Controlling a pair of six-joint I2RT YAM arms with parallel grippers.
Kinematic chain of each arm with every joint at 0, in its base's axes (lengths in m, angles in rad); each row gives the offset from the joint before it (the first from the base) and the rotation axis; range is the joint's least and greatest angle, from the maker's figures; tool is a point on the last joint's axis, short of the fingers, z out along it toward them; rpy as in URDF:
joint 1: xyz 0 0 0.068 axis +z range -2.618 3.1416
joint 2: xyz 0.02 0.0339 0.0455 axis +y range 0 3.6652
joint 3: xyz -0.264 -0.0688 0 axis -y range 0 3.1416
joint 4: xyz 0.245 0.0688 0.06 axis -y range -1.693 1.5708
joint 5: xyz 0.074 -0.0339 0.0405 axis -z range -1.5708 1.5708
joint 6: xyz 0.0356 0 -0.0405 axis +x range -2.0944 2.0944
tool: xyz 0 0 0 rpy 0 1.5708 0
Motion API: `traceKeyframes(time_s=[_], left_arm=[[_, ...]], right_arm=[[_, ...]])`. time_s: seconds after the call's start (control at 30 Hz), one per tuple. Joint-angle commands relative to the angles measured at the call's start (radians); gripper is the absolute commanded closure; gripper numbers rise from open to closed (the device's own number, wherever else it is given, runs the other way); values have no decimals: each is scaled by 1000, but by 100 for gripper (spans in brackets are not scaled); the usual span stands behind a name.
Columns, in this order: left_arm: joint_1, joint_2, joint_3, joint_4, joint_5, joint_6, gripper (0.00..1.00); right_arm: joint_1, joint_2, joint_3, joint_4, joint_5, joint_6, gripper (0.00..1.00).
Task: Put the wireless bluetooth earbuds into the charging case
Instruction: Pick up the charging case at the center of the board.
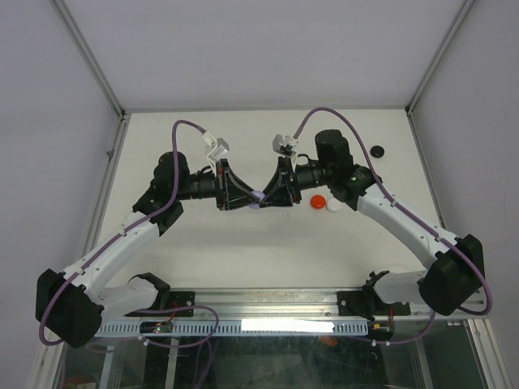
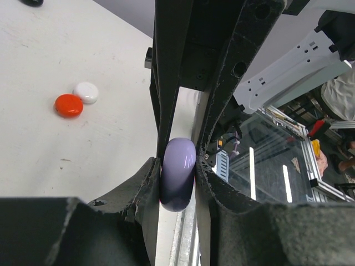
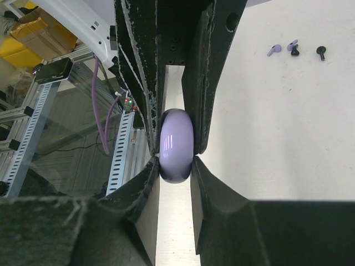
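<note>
White worktop [image 1: 243, 251] boxed in by pale walls [image 1: 49, 97]. 2 arms [image 1: 122, 243] reach inward and meet at its middle. The left tool [image 1: 247, 200] and right tool [image 1: 266, 197] both pinch 1 lavender charging case [image 3: 176, 145] edge-on. A red case [image 2: 69, 105] and a white case [image 2: 86, 92] lie touching nearby. 4 tiny earbuds [image 3: 292, 49] lie apart from the cases, their detail unclear.

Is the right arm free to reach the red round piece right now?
Probably not: the right gripper is shut on the lavender round piece, shared with the left gripper. The red round piece lies near, uncovered.
</note>
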Motion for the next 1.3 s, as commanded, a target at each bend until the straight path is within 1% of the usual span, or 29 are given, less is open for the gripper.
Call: traceKeyframes(time_s=[0.0, 0.03, 0.07, 0.1, 0.27, 0.33, 0.43, 0.57, 0.73, 0.8, 0.9, 1.27], left_arm=[[7, -9, 37, 33, -3, 3, 89], [7, -11, 36, 34, -7, 5, 95], [7, -15, 35, 33, -13, 10, 99], [7, -19, 31, 32, -23, 12, 100], [8, -73, 0, 58, -108, 14, 100], [7, -103, -21, 97, -140, -7, 100], [6, -140, -63, 181, -170, -47, 100], [5, -166, -116, 305, -190, -107, 100], [2, -168, -161, 440, -193, -171, 100], [-2, -166, -171, 461, -192, -180, 100], [-9, -159, -173, 471, -194, -180, 100], [-46, -148, -178, 510, -185, -178, 100]], right_arm=[[16, 5, 52, 3, 4, -29, 100], [18, 4, 50, 5, 8, -29, 100], [19, 1, 42, 13, 9, -26, 98], [18, -5, 30, 49, 17, -11, 94], [18, -85, -112, 306, 64, 134, 68], [18, -116, -173, 418, 92, 197, 61], [20, -152, -291, 629, 131, 306, 55], [37, -172, -406, 894, 191, 429, 52], [66, -155, -464, 1092, 266, 512, 51], [76, -146, -475, 1160, 300, 535, 51], [87, -128, -482, 1226, 327, 559, 51], [109, -57, -467, 1322, 367, 605, 54]])
